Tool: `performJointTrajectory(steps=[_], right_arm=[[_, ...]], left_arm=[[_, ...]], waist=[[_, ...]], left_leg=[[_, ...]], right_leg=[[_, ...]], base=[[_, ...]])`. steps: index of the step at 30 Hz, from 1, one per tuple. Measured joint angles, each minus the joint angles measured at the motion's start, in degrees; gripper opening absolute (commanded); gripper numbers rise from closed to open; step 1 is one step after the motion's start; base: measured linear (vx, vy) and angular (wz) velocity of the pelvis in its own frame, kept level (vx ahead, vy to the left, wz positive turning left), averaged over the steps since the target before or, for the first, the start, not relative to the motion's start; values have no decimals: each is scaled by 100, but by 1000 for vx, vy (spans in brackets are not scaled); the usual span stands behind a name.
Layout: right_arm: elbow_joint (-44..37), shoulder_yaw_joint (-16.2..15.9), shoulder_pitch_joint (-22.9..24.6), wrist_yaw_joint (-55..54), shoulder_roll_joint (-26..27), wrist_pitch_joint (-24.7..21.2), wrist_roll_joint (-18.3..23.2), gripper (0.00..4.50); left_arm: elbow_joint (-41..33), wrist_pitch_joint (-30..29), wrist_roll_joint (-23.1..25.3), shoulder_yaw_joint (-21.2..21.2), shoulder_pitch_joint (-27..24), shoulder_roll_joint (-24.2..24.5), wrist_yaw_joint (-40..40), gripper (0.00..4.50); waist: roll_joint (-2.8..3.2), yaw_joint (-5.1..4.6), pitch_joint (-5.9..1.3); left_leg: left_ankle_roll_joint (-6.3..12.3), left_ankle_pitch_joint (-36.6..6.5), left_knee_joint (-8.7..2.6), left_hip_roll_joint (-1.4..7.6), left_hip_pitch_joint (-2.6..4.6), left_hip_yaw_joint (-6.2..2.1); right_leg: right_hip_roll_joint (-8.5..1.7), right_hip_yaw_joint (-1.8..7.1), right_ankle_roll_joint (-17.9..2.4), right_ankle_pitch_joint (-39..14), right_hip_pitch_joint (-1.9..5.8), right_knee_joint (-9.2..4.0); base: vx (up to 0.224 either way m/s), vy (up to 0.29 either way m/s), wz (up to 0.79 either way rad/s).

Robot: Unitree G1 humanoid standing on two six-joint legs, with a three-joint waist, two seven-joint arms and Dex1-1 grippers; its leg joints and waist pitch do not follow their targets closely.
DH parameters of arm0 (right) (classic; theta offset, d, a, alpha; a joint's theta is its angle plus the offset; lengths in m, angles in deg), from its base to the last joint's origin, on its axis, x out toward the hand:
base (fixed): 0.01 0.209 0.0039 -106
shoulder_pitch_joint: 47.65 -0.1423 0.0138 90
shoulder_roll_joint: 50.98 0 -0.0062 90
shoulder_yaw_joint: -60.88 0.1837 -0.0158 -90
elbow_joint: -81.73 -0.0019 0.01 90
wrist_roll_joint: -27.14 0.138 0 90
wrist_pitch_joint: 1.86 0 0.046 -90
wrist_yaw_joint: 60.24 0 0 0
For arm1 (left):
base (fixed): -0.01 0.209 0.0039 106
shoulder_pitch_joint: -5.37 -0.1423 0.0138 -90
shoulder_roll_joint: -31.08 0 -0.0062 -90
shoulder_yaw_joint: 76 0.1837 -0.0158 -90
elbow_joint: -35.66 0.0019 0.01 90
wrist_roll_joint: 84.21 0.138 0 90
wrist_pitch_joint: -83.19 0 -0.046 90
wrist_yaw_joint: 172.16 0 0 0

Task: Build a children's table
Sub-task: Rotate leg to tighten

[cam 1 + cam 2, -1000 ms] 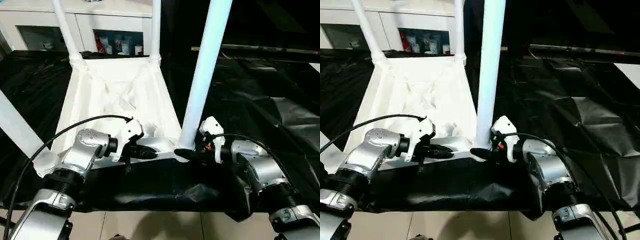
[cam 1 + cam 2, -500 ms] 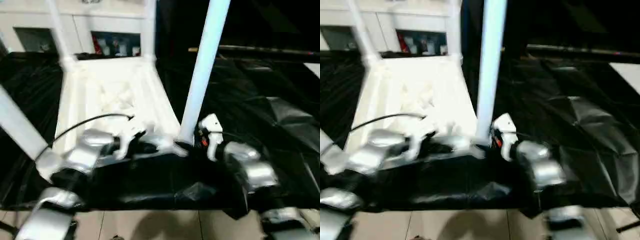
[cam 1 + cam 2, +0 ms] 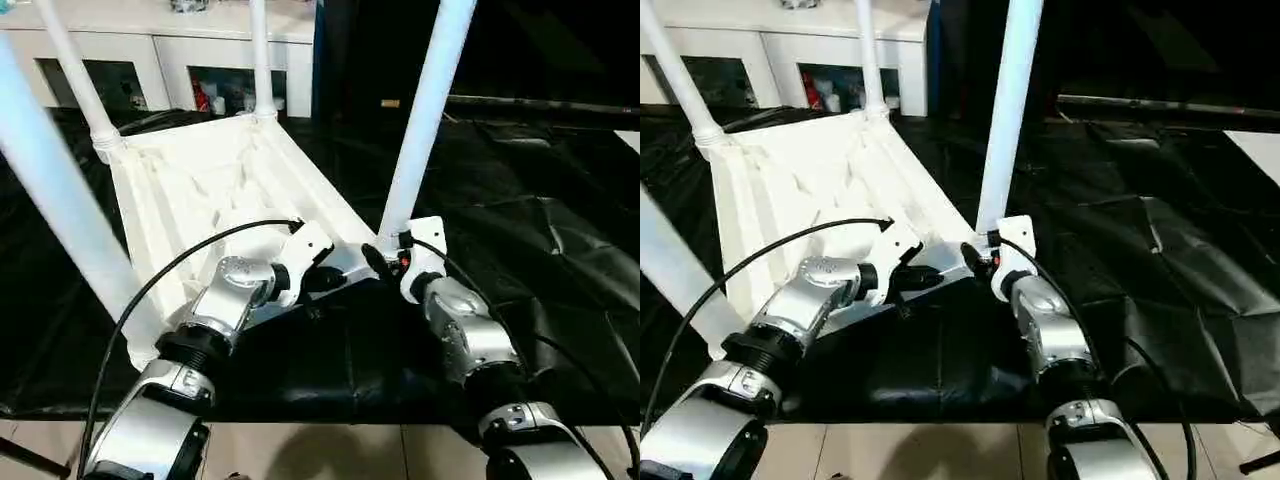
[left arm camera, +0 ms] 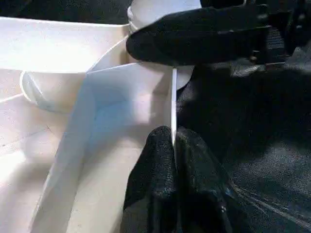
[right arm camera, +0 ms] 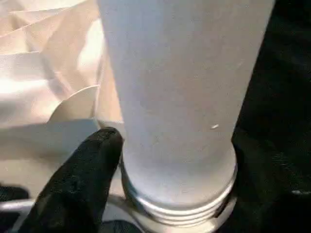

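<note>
Here, in the head views, the children's table (image 3: 215, 185) lies upside down on the black-draped tabletop (image 3: 560, 200), ribbed underside up, with its four white legs standing upright from the corner sockets. The left gripper (image 3: 335, 281) sits at the near edge of the top, and the right gripper (image 3: 378, 262) sits at the foot of the near right leg (image 3: 420, 120). White cabinets (image 3: 160, 60) stand behind the tabletop.

In the left wrist view, the left jaws are clenched on the thin white rim (image 4: 173, 104) of the inverted top, one black finger (image 4: 150, 184) on each side of it. A black finger of the right gripper (image 4: 194, 36) crosses just beyond, beside the corner socket.

In the right wrist view, the near right leg rises from its socket with its threaded end (image 5: 180, 204) partly exposed. One black finger (image 5: 77, 187) of the right gripper lies against the leg's base; the other finger is hidden, so whether these jaws are grasping or released cannot be told.
</note>
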Motion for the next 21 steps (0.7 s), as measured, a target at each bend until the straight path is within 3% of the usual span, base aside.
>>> performJointTrajectory(steps=[11,16,21], right_arm=[[-956,-815,340,2861,-1284,-268,241,393],[-1057,-945,340,3380,-1450,-304,245,393],[-1064,-991,342,3557,-1470,-352,288,357]], left_arm=[[-407,255,-363,10,-345,875,-1643,0],[-510,220,-445,69,-395,1096,-2187,0],[-509,245,-448,67,-395,1160,-2263,0]], waist=[[0,15,11],[-14,51,20],[-31,44,30]], left_leg=[[1,0,-10,1,-16,1],[1,0,-8,2,-37,2],[1,0,-5,2,-36,2]], right_leg=[[2,-5,-1,-3,-16,-8],[1,-5,-2,-3,-31,-9],[1,-5,-3,-3,-32,-5]], base=[[0,0,0],[0,0,0],[0,0,0]])
